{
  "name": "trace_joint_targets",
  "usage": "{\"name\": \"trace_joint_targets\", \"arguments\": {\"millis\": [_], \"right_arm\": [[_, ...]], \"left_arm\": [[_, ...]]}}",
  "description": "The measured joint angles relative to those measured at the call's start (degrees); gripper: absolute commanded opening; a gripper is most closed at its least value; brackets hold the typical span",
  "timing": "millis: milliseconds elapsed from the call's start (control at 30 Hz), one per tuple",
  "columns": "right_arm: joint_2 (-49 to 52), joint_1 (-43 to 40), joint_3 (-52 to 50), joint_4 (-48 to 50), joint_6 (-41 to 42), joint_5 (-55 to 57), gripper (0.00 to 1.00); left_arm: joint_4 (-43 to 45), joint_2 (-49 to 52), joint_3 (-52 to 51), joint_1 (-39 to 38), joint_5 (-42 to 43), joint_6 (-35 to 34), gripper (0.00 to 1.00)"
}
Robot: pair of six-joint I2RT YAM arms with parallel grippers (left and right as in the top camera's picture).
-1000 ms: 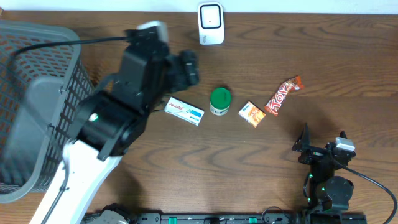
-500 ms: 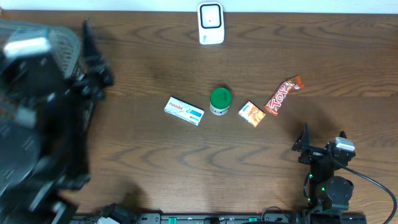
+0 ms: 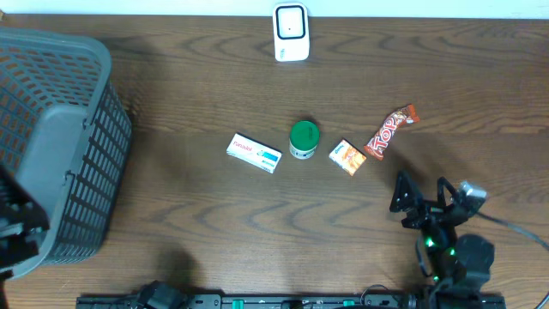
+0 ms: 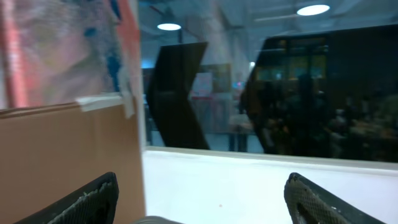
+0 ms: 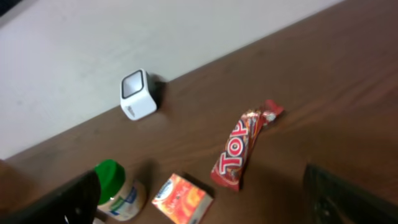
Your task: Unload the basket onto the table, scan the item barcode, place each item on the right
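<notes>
Both gaped wide, empty: right tool [image 3: 420, 204], left tool [image 4: 205, 208]. The bar [image 3: 390, 131] lay on the worktop [image 3: 189, 223] at right, scanner [image 3: 291, 33] at far edge. Slick wrapper might slip in the grasp, hiding its barcode

White scanner [image 5: 138, 94], red candy bar [image 5: 241, 149], orange box [image 5: 183, 198], green-lidded jar [image 5: 115, 183] on wooden table [image 5: 323, 81], claw [image 5: 200, 173] spread wide

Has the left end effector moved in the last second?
Yes. The left end effector was hovering near the Panadol box; it has since swung left, past the grey basket, to the overhead view's left edge.
</notes>
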Motion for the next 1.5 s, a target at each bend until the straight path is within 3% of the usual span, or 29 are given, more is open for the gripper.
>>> {"name": "trace_joint_targets", "arguments": {"millis": [167,300,567,900,1100,1333,1467,1500], "right_arm": [[20.2,0.0,16.7,-7.0,-6.0,0.4,0.99],[42.7,-2.1,34.2,-20.9,-9.9,1.7,0.99],[64.1,-4.3,42.4,-25.7,-14.6,1.0,0.99],[83.3,-8.1,42.5,-10.4,-15.0,-4.7,0.98],[91.3,-13.8,42.5,2.3,-15.3,-15.6,0.99],[100.5,-14.3,45.1,13.3,-16.1,-28.5,0.99],[104.8,-14.2,48.8,14.4,-16.7,-32.2,0.86],[105.5,-14.2,49.4,14.3,-16.9,-32.5,0.77]], "left_arm": [[0.1,-1.7,-2.2,7.5,1.6,-0.2,0.86],[-0.4,-5.7,-5.4,14.2,8.4,-2.4,0.86],[1.7,-15.6,-11.0,21.3,18.0,-5.5,0.86],[3.3,-18.8,-12.7,22.3,22.1,-7.9,0.86],[1.0,-18.8,-12.8,22.3,19.0,-7.9,0.86],[-4.4,-18.7,-13.1,22.3,15.6,-7.9,0.86],[-4.7,-18.7,-13.1,22.3,14.8,-7.9,0.86],[-4.9,-18.7,-13.1,22.3,14.8,-7.9,0.86]]}}
